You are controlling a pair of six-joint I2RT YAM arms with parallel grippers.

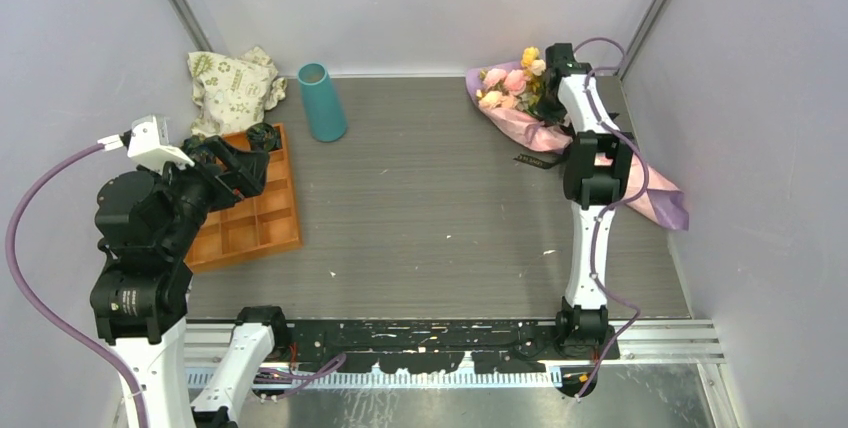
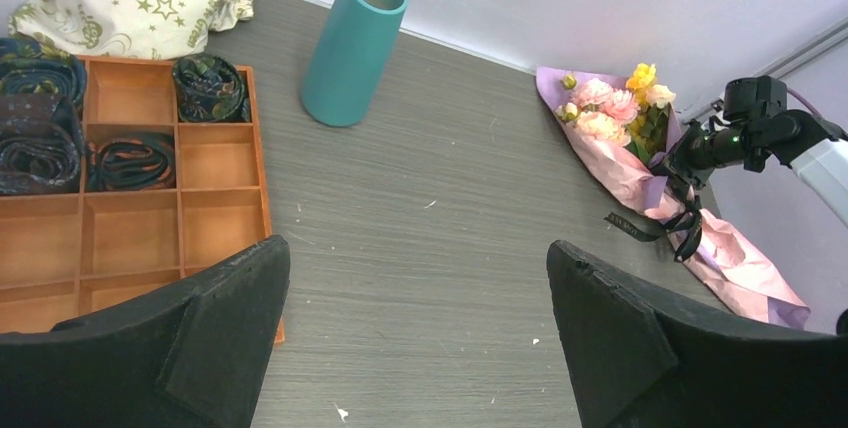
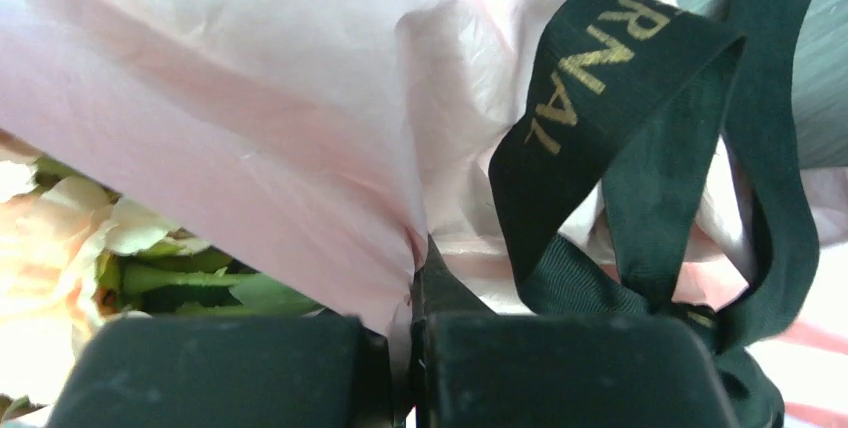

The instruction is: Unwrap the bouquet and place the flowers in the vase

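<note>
While the overhead view files the bouquet (image 1: 505,88) at the table's (image 1: 450,178) far right, well apart from the vase (image 1: 322,103), it looks light, soft and crushable at the blooms. Left wrist view: left gripper (image 2: 418,333) spread wide, holding nothing. Right wrist view: right gripper (image 3: 412,323) pressed together on a thin, tearable paper fold (image 3: 250,148) beside the black ribbon (image 3: 600,148), likely the surer hold.

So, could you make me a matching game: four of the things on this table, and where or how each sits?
1. teal cylindrical vase
2. orange wooden compartment tray
3. cream cloth bag with green print
4. lilac paper-wrapped rose bouquet

A. crumpled, far left corner
B. far right, right arm's jaws shut on its wrapping
C. standing upright beside the bag
D. flat, holding dark rolled bundles

Pairs: 1-C, 2-D, 3-A, 4-B
</note>
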